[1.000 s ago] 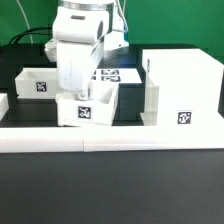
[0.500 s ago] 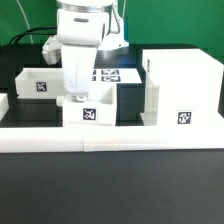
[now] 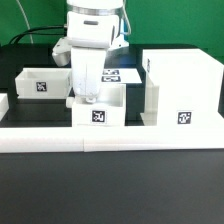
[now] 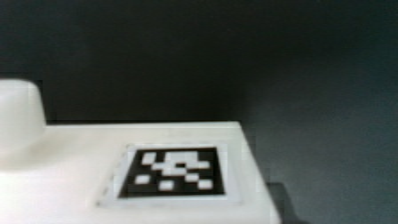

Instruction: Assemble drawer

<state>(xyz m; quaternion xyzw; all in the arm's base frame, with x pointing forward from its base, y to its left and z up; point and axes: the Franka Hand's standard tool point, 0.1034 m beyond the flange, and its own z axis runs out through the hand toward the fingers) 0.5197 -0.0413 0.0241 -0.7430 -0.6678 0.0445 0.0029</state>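
Observation:
A small white open drawer box (image 3: 98,115) with a black tag on its front stands on the dark table, just left of the big white drawer casing (image 3: 180,85) in the exterior view. My gripper (image 3: 88,99) reaches down from above, its fingers closed on the box's rear wall. A second small white tagged box (image 3: 42,82) sits further to the exterior view's left. The wrist view shows a white tagged face (image 4: 175,172) over the dark table. My fingertips do not show there.
A long white rail (image 3: 110,141) runs along the front of the work area. The marker board (image 3: 113,73) lies behind the arm. A white rounded shape (image 4: 15,115) is at the wrist view's edge. Cables hang at the back.
My gripper and the small drawer box have moved together toward the exterior view's right, closer to the big casing. The other box and the casing have not moved.

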